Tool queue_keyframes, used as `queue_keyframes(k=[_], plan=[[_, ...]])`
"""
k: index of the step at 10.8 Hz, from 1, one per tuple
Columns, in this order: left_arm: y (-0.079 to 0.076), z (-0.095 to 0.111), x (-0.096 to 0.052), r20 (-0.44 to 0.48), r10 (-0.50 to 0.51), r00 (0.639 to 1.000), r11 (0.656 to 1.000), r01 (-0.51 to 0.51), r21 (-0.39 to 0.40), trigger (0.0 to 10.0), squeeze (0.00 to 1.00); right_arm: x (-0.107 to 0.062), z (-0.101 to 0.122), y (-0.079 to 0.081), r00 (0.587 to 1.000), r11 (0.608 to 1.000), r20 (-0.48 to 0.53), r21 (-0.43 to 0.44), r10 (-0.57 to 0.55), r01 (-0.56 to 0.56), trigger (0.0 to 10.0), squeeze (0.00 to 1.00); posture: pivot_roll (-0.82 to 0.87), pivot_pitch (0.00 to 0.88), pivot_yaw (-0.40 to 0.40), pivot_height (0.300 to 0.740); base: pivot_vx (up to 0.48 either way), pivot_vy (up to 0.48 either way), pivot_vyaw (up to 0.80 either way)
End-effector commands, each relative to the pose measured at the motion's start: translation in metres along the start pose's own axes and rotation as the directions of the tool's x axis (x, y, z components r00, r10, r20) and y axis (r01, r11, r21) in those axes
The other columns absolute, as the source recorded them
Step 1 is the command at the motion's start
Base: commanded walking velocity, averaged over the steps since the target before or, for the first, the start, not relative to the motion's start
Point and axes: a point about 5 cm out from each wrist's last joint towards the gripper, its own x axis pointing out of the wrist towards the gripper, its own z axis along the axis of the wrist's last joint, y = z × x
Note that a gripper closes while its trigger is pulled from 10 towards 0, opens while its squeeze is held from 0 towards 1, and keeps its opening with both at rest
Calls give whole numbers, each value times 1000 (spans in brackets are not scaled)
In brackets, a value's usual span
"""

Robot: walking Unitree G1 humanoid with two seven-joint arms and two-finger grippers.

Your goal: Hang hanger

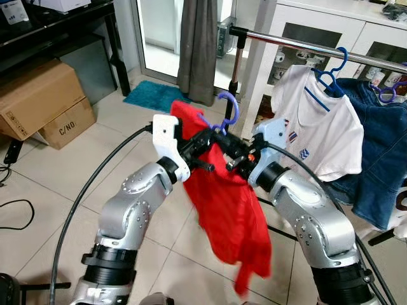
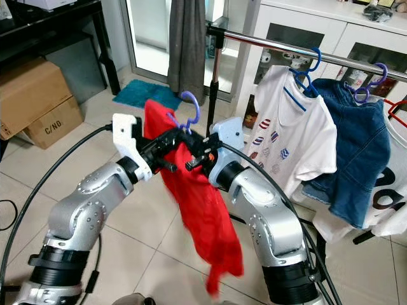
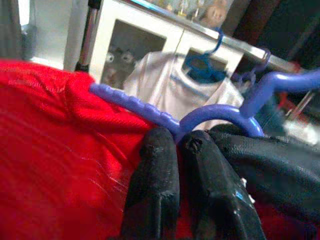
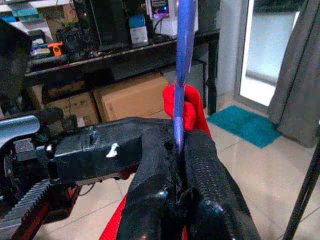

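Purple hanger (image 1: 224, 115), carrying a red garment (image 1: 226, 210), is held in front of the robot, short of the rail (image 1: 305, 46) and below it. At left, cardboard boxes (image 1: 39, 101) are seen closed; contents cannot be told. Left gripper (image 1: 205, 141) is clamped on the hanger's neck. Right gripper (image 1: 236, 152) is clamped on it from the opposite side, presumably so the hook stays upright. Rail already carries a white shirt (image 1: 318, 124) and denim (image 1: 378, 146).
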Motion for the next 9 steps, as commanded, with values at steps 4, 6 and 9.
queue_keyframes(k=[4,6,9], plan=[[46,7,-25,-22,260,965,938,-248,241,10000,1000,-17,13,-23,994,995,63,-15,-93,94,0,0,-52,0,-36,740,0,0,0],[49,7,-25,-28,311,950,926,-296,234,10000,1000,-16,15,-24,992,994,72,-10,-105,106,0,0,-59,0,-32,740,0,0,0],[42,4,-21,-3,366,930,916,-360,175,10000,1000,-16,17,-28,991,993,71,-10,-114,115,0,0,-69,0,-43,740,0,0,0]])
